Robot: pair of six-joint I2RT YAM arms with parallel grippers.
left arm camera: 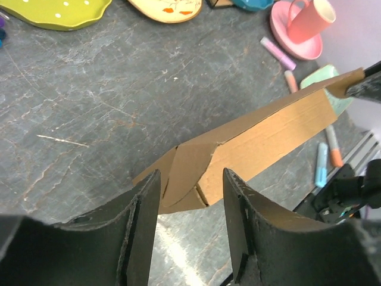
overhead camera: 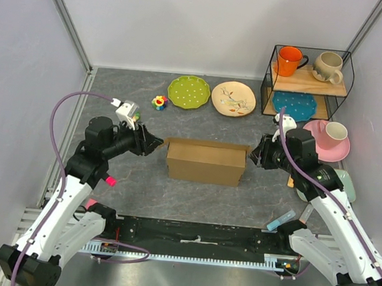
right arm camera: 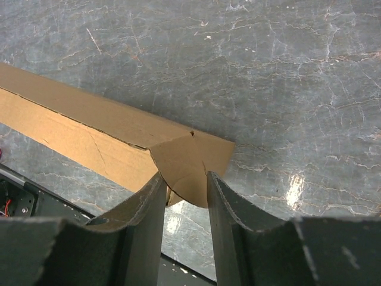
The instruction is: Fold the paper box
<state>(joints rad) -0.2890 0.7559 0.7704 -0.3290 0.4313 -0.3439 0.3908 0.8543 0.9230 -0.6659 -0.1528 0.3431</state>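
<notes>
Your left fingers (left arm camera: pixel 143 220) and right fingers (right arm camera: pixel 143 226) straddle the paper box's (overhead camera: pixel 204 163) end edges. They're not clamped yet. Bare counter (overhead camera: pixel 199 124) lies beyond.

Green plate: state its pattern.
The green plate has small white dots, clearest in the top external view.

Brown cardboard paper box (overhead camera: pixel 206 161), partly folded
One flapped end sits between the left fingers (left arm camera: pixel 146 208), the other between the right fingers (right arm camera: pixel 229 208)
</notes>
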